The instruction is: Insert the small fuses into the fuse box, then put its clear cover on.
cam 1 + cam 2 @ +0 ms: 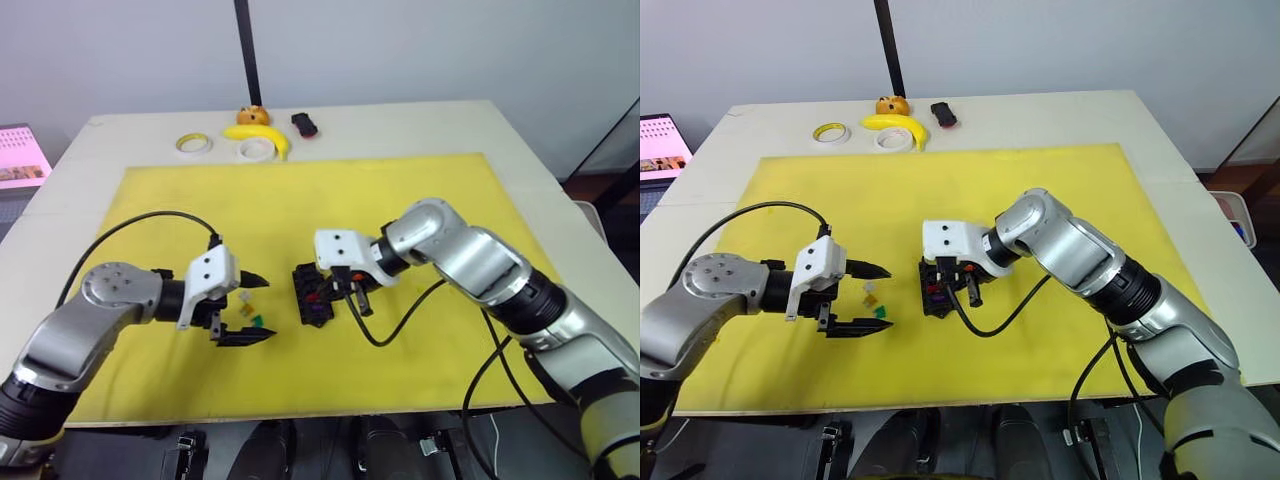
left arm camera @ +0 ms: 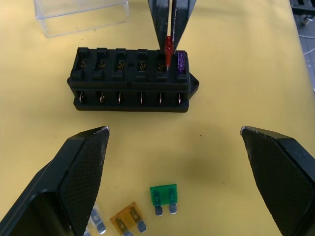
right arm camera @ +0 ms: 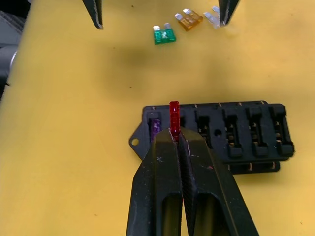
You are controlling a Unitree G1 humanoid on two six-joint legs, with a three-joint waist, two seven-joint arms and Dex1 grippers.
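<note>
Bright, even light from above fills all four views. The yellow mat (image 1: 300, 200) is evenly lit with soft, faint shadows beneath the arms. The fuse box (image 2: 130, 81) casts a short soft shadow and looks sharp. The left gripper's fingers (image 2: 74, 187) are slightly blurred close to the lens.

The fuse box (image 2: 132, 78) is matt black moulded plastic with dull metal contacts in its slots. The red fuse (image 3: 174, 117) and purple fuse (image 2: 180, 62) are translucent plastic; the green fuse (image 2: 164, 195) and amber fuse (image 2: 127, 219) show bare metal blades. The clear cover (image 2: 81, 14), at 11 o'clock from the box, is glossy transparent plastic. The left gripper's fingers (image 2: 81, 172) carry finely textured black pads. The yellow mat (image 1: 420, 200) looks smooth and matt.
</note>
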